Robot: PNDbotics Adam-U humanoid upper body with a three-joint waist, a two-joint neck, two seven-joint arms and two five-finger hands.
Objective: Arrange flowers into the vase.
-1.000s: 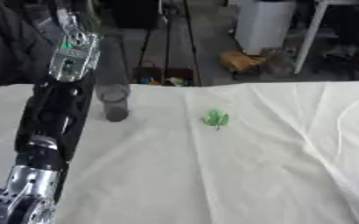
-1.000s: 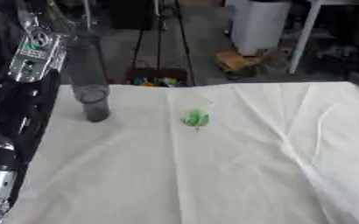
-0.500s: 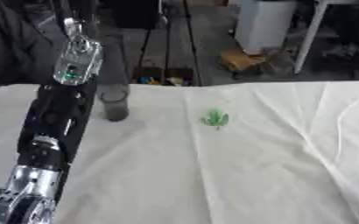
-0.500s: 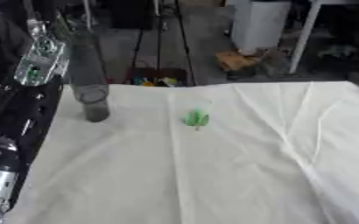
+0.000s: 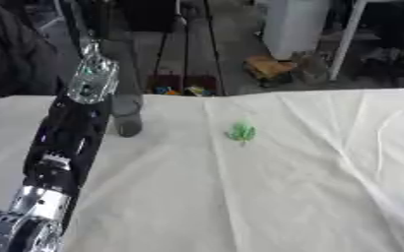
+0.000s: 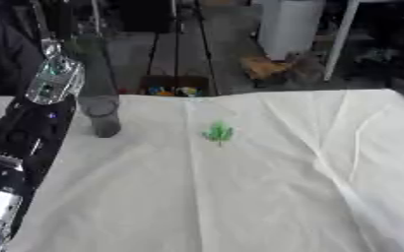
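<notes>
We are looking down at a table draped in a wrinkled white cloth, which is filling most of the frame from the middle down to the lower edge.

Our left arm, black with silver joints, is rising from the lower left corner and reaching toward the upper left of the frame. Its silver wrist section with a small green light is showing near the upper left, but the left hand itself is blurring into the dark background above that, so we cannot tell whether its fingers are released, clenched or grasping anything. Our right hand is not showing in either view.

Just to the right of that wrist, a tall, grey, translucent cylindrical vase is standing upright on the cloth near the table's far edge, in the upper left part of the frame. In the left eye view the arm is overlapping its left side; in the right eye view it is standing just beside the arm, and we cannot tell whether the two are touching.

A small green leafy sprig is lying flat on the cloth, a little above the centre of the frame, to the right of the vase and well apart from it.

Beyond the table's far edge, a white cylindrical container is standing on the floor at the top of the frame.
</notes>
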